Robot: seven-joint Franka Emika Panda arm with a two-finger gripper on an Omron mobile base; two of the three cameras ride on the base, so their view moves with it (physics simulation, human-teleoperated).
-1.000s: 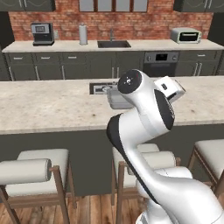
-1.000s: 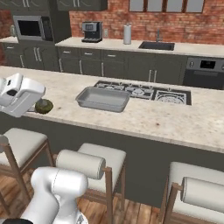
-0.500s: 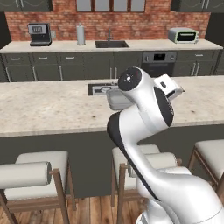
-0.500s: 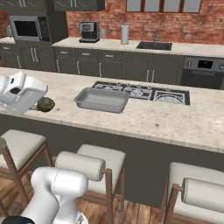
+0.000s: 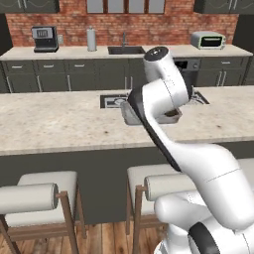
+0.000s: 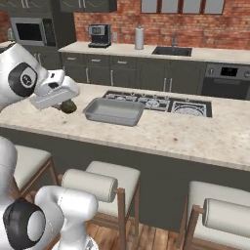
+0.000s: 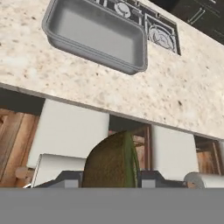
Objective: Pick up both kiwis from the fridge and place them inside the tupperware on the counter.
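Kiwi sits pinched between the two dark tips of the claw in the hand view, its fuzzy olive-brown skin rising from the bottom middle of that picture. In the right base view the same kiwi hangs under the white hand at the left, just above the near left part of the counter, and the claw is pressed together on it. A second kiwi cannot be made out anywhere.

The tupperware lies flat on the beige speckled counter, just beside the held fruit and to its right in the right base view, with its far long side next to the black cooktop. From the hand view the tupperware shows as a shallow grey tray with nothing inside it, ahead of the claw and apart from it. In the left base view the arm hides most of the tupperware, leaving its left end showing.

Pale cushioned stools stand along the near side of the counter. On the back counter a coffee machine stands left of a sink, and a toaster oven stands at the far right in the left base view.
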